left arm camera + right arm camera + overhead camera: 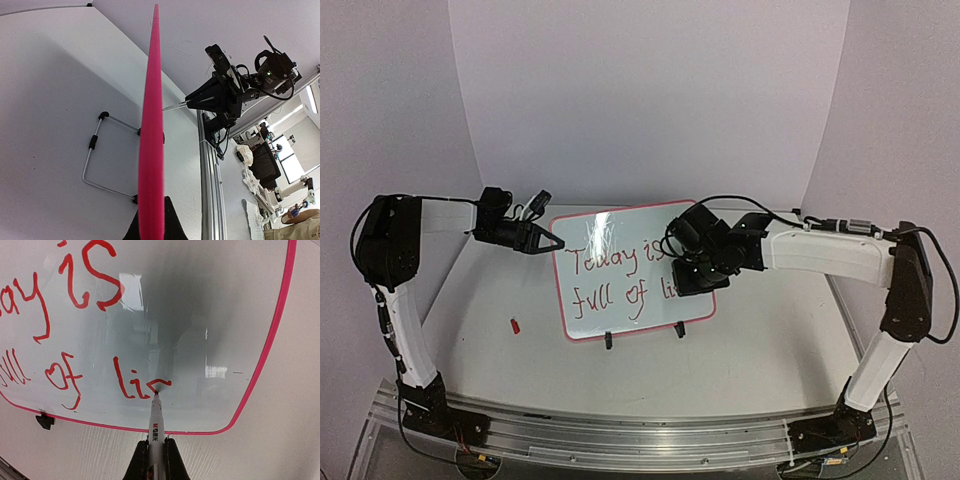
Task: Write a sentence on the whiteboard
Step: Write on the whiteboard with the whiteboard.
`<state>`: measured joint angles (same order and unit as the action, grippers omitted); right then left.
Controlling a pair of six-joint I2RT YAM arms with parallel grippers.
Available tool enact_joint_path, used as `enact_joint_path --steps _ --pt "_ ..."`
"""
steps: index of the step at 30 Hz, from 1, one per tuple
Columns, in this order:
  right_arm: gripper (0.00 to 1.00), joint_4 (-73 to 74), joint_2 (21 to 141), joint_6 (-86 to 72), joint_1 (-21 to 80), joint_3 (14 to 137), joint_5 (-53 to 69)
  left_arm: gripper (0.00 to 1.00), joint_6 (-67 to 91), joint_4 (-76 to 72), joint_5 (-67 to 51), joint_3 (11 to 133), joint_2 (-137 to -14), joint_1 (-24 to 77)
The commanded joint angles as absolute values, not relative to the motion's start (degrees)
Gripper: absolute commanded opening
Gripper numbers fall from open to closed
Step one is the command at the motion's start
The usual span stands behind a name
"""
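Closed right fingers (136, 462) grip one white-barrelled marker (155, 415). Its long axis runs up the frame, and its tip touches the glossy white, pink-framed whiteboard (215, 325) at the end of the red "li"; bare board lies to the right. Closed left fingers (175, 227) pinch the board's edge. One board stands mid-counter (480, 340) on two black clip feet (609, 341), with one small red piece (516, 325) at lower left.

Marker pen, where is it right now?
In the right wrist view, the marker pen sticks up from the right gripper, its tip on the whiteboard at the end of the lower red line, near the bottom-right corner.
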<state>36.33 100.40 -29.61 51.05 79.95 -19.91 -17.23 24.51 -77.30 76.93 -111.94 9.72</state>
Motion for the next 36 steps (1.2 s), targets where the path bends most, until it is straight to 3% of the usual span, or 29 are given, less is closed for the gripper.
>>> enact_joint_path --steps 1,27,36 --pt "0.0 37.7 100.8 -29.5 50.6 79.5 -23.3 0.0 -22.1 25.5 -70.7 77.3 -113.9 11.5" --pt "0.0 35.7 101.4 -27.2 50.6 84.2 -25.0 0.0 -22.0 25.3 -70.8 77.1 -114.2 11.6" --pt "0.0 35.8 100.5 -28.5 50.6 80.8 -24.9 0.0 -22.0 25.2 -70.8 77.1 -114.2 11.6"
